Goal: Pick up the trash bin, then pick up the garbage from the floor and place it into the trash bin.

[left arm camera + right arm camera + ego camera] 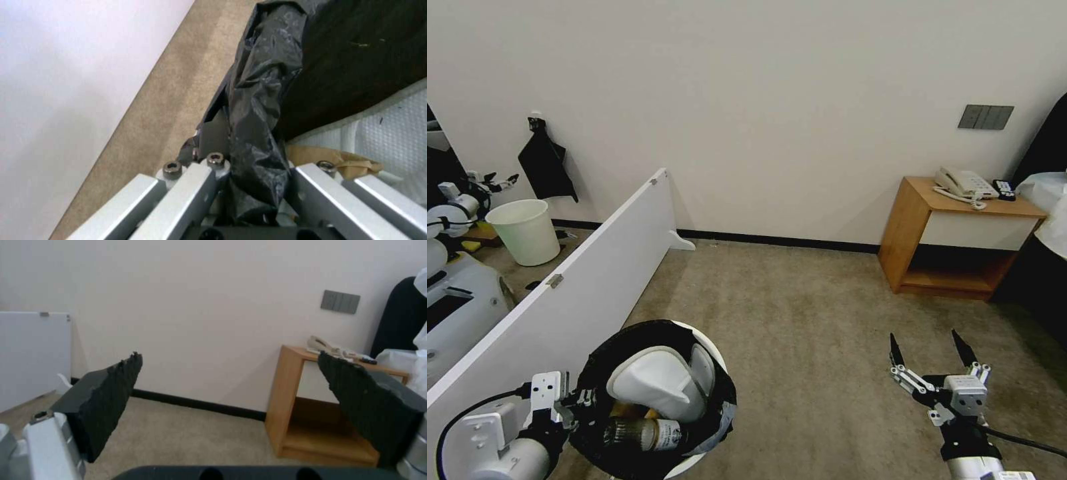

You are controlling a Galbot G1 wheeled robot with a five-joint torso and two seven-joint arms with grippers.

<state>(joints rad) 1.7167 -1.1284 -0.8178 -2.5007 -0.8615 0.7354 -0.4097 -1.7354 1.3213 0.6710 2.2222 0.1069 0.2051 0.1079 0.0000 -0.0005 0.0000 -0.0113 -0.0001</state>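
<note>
Your left gripper (577,400) is clamped on the rim of the trash bin (710,350), pinching its black liner (258,133) between closed fingers. The bin sits close beside the white partition (594,267), which borders it on your left. To the bin's right the floor (800,320) lies open as far as the wooden side cabinet (920,227) at the wall. Inside the bin you see a white slipper (657,380), a bottle (640,433) and brown paper (325,156). Your right gripper (930,353) hangs over the carpet well right of the bin, fingers spread wide and holding nothing.
</note>
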